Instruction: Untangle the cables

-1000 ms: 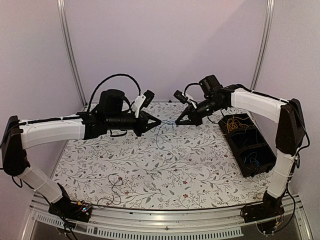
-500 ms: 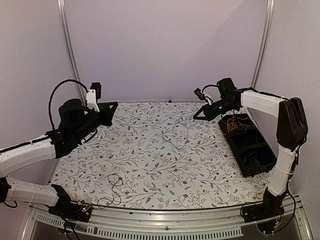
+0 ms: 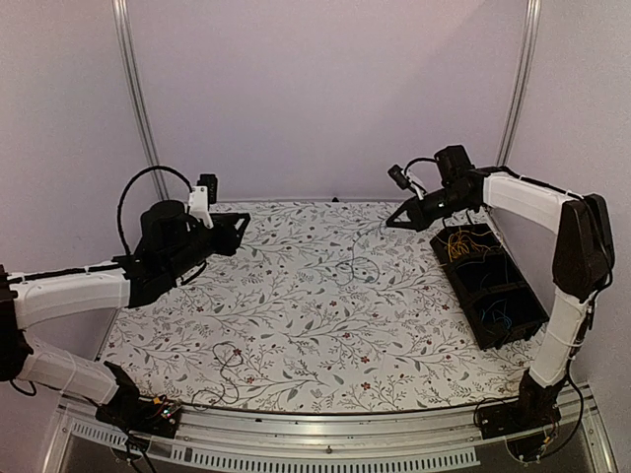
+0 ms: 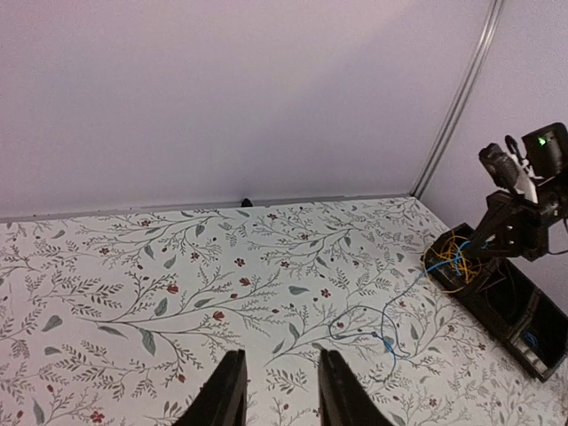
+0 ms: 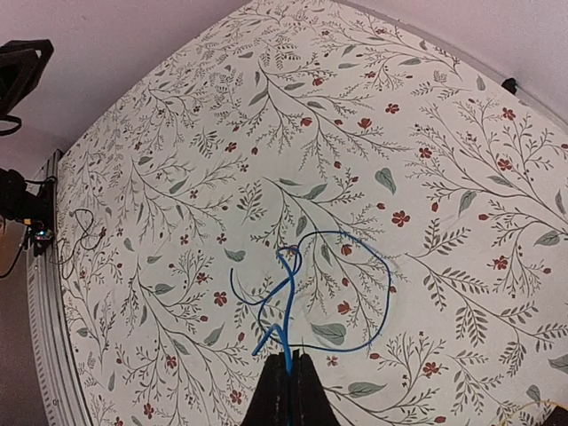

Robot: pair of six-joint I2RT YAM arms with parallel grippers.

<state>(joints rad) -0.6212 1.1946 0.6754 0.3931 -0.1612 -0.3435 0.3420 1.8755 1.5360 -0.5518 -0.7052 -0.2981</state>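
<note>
A thin blue cable (image 5: 383, 282) lies in a loose loop on the flowered table, one end rising into my right gripper (image 5: 288, 357), which is shut on it. From above, that gripper (image 3: 391, 225) hangs at the back right, just left of the bin, with the blue cable's loop (image 3: 361, 266) below it. My left gripper (image 3: 245, 219) is at the back left, well away from the cable. Its fingers (image 4: 226, 390) stand open with nothing between them; the blue cable (image 4: 383, 330) lies ahead to the right. More yellow cables (image 3: 457, 244) sit bundled in the bin.
A black compartmented bin (image 3: 513, 296) stands along the right edge with yellow and blue wires inside. A thin dark cable (image 3: 227, 363) lies loose near the front left of the table. Walls enclose the table at the back and sides.
The grippers were together mid-table. The left one has let go, opened and drawn back to the left. The right one has carried the blue cable's end toward the bin.
</note>
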